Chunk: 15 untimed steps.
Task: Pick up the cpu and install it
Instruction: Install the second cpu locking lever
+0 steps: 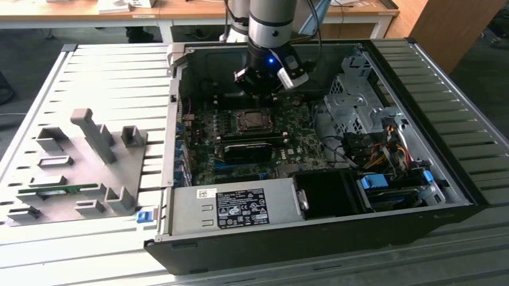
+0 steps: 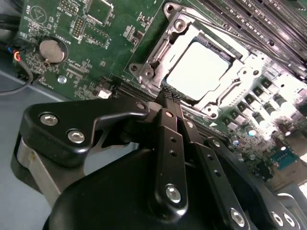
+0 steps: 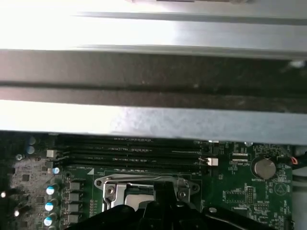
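The cpu point(image 2: 196, 72), a silvery square chip, lies flat inside the metal socket frame point(image 2: 144, 72) on the green motherboard point(image 2: 72, 72). In the exterior view the socket point(image 1: 253, 121) is in the middle of the open computer case point(image 1: 445, 173). My gripper point(image 2: 169, 96) hangs just above the socket's edge, its two black fingers point(image 2: 168, 139) pressed together with nothing between them. In the first wrist view the gripper point(image 3: 163, 191) partly covers the socket point(image 3: 108, 189). The arm point(image 1: 266, 36) reaches down into the back of the case.
A grey fixture plate point(image 1: 95, 179) with upright blocks and a narrow green strip point(image 1: 68, 190) lies at the exterior view's left. Inside the case are memory slots point(image 3: 129, 153), a coin battery point(image 2: 52, 50), a drive cage point(image 1: 358, 101), cables point(image 1: 382, 152) and a power supply point(image 1: 238, 205).
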Each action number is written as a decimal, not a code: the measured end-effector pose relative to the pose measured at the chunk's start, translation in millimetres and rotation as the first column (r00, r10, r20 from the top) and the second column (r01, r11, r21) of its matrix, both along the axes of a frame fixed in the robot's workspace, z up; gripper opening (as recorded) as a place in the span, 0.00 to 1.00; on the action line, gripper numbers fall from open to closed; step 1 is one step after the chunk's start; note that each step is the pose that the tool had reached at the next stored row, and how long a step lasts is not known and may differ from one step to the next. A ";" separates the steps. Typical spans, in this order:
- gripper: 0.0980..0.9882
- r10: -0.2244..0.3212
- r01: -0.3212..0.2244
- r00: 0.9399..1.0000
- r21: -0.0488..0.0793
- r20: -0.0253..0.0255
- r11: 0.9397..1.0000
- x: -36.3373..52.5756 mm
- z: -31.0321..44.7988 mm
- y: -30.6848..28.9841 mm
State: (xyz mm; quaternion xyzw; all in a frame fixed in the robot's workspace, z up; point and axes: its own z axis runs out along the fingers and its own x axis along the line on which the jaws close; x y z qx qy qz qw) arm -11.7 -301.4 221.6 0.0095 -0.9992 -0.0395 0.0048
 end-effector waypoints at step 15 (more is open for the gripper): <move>0.01 0.000 0.000 1.000 0.000 0.000 1.000 0.0 1.2 -12.9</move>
